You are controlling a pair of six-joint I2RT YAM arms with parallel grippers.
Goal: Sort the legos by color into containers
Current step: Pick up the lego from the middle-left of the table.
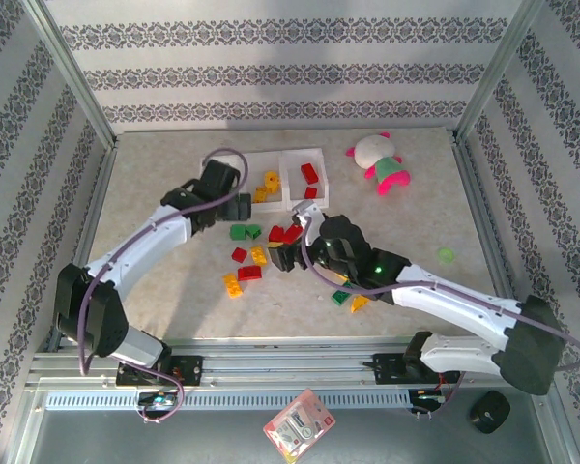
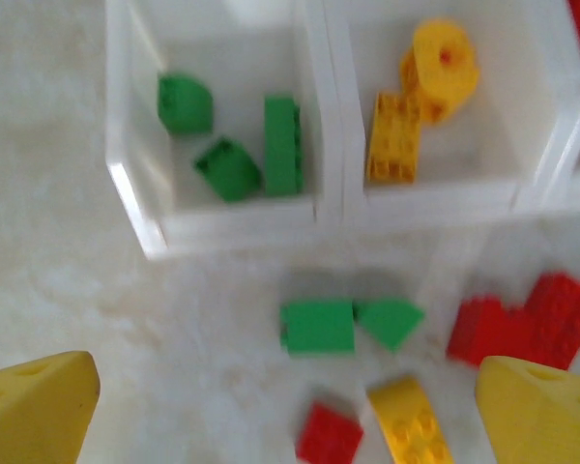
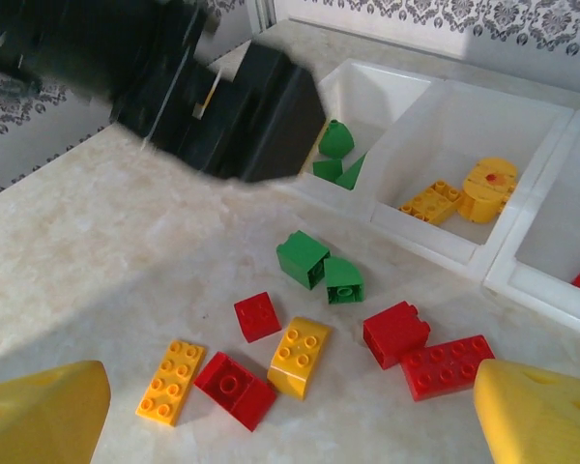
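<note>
Left pincer (image 2: 290, 411) released, empty, above two green bricks (image 2: 348, 325) just beside the tray (image 2: 242, 224), right pincer (image 3: 290, 411) released, empty, over loose bricks (image 3: 300, 356) near the tray, on the worktop (image 3: 97, 242)

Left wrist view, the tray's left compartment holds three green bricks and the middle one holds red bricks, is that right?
Not quite. In the left wrist view the middle compartment of the tray holds yellow bricks, not red. The left one does hold three green bricks.

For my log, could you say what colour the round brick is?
The round brick is yellow, clearest from the left wrist.
</note>
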